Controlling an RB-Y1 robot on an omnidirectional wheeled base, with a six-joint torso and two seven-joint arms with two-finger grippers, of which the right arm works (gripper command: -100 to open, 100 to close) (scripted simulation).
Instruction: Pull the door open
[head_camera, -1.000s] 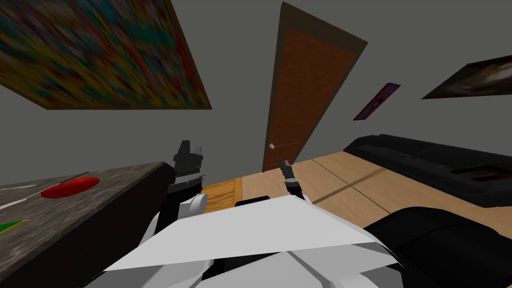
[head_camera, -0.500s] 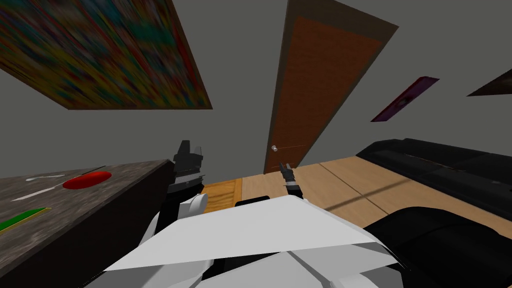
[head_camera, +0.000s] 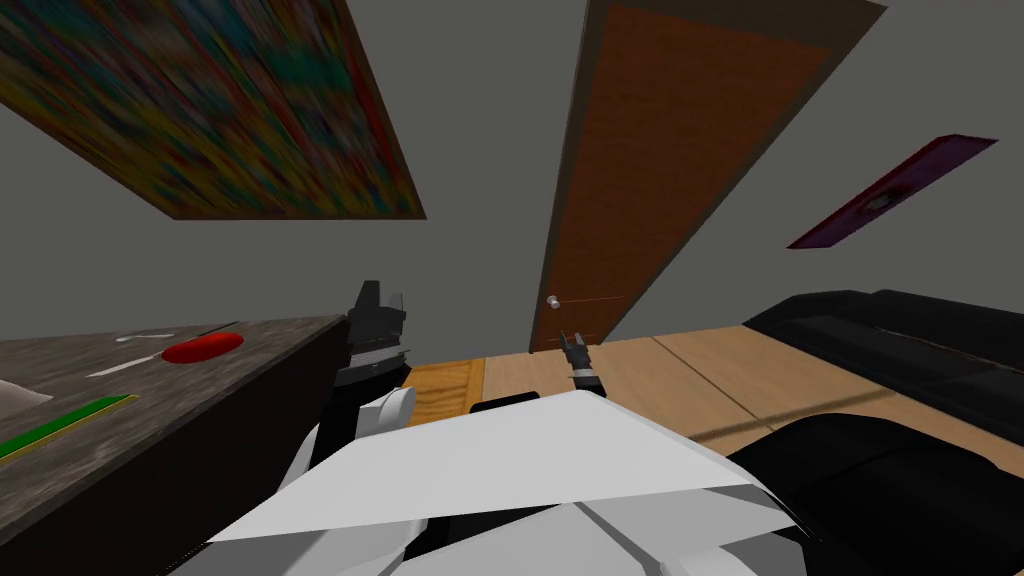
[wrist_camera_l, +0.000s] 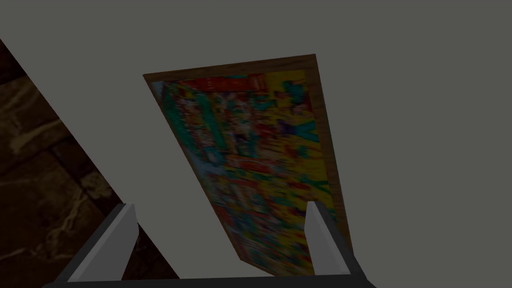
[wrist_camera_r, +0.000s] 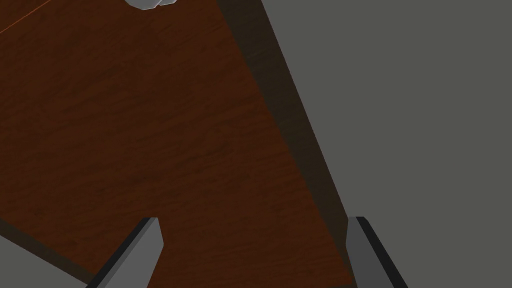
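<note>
Brown wooden door (head_camera: 680, 150) stands shut ahead of us, its silver knob (head_camera: 553, 301) a little above and beyond our right gripper (head_camera: 573, 342), whose fingers (wrist_camera_r: 148, 246) gape ready to take it, while our left gripper (head_camera: 378, 300) idles raised beside the table (head_camera: 200, 400), fingers likewise open.

dim, flat light; thin shadow (head_camera: 790, 417) crosses floor (head_camera: 690, 365); door (head_camera: 665, 160) splays wide.
</note>
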